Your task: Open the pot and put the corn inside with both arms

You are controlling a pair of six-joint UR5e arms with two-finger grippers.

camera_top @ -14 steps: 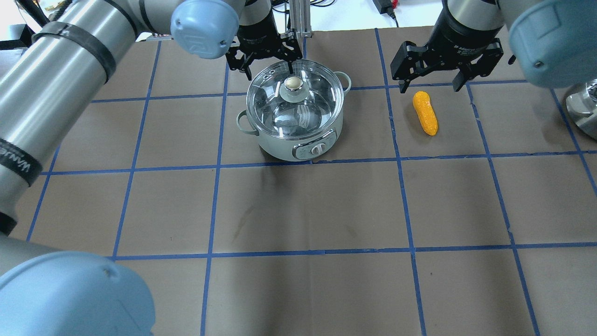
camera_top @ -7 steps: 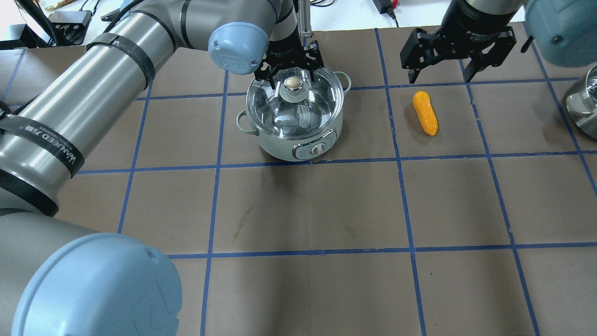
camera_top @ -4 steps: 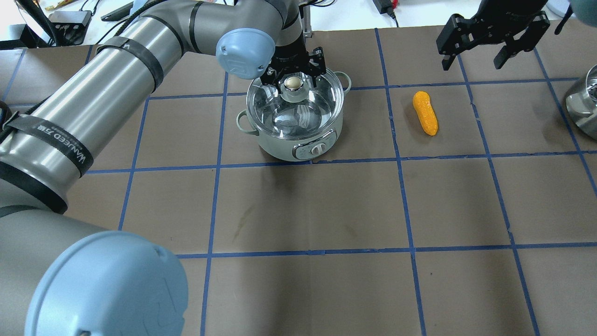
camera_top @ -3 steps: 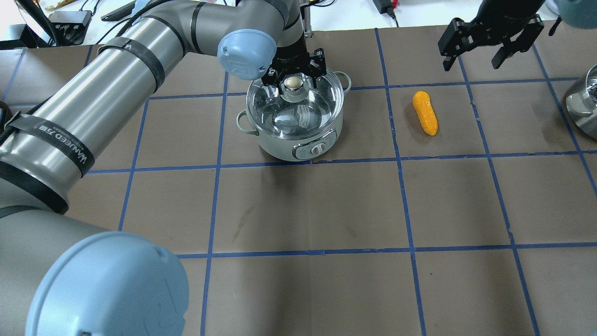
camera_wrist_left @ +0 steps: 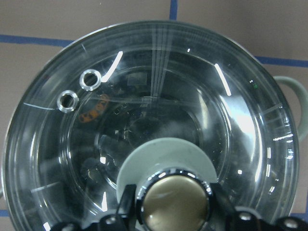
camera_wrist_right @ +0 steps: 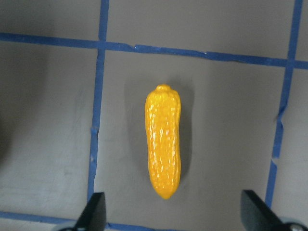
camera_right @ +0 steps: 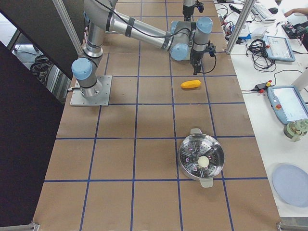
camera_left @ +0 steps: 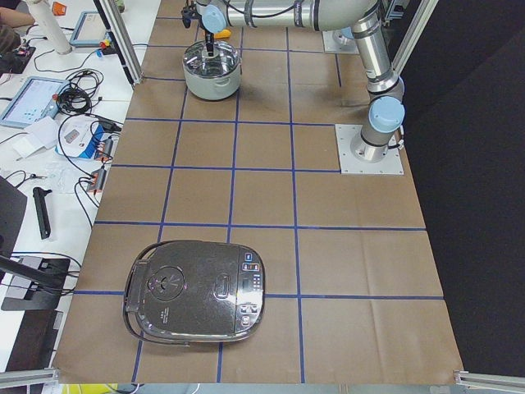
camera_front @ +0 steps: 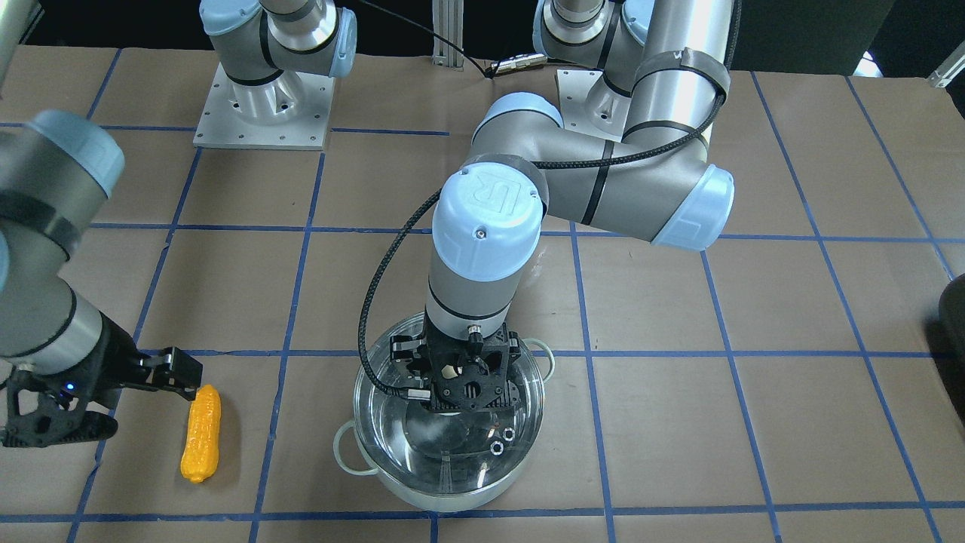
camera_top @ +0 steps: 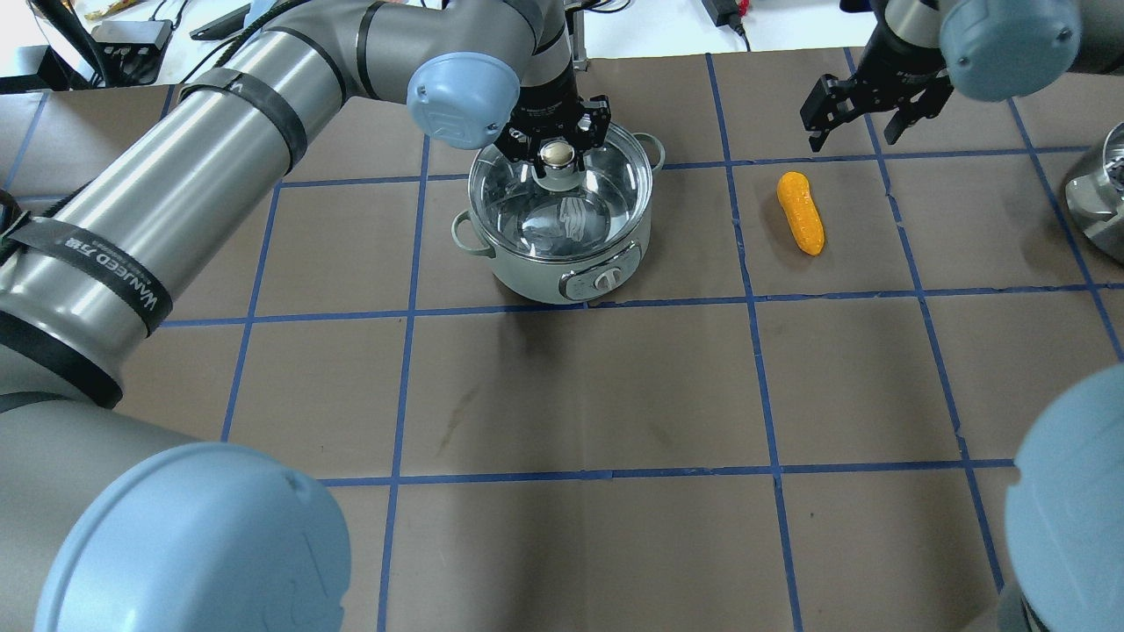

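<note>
The pot [camera_top: 536,272] is pale green with loop handles and a front dial; its clear glass lid [camera_top: 562,211] is on. My left gripper [camera_top: 555,151] is shut on the lid's round steel knob [camera_wrist_left: 175,204], with fingers on both sides of the knob in the left wrist view. The orange-yellow corn [camera_top: 801,213] lies flat on the table to the right of the pot. My right gripper [camera_top: 852,140] is open and empty, above the table just beyond the corn's far end. In the right wrist view the corn [camera_wrist_right: 163,142] lies between the spread fingers [camera_wrist_right: 96,211].
The table is brown paper with a blue tape grid. A steel steamer pan [camera_right: 200,159] stands at the robot's right end of the table, cut off at the overhead view's right edge [camera_top: 1098,206]. A black rice cooker [camera_left: 197,289] stands at the left end.
My left gripper came down over the lid and closed on the knob; the pot shifted slightly right. My right gripper swung right, then came back lower beyond the corn.
</note>
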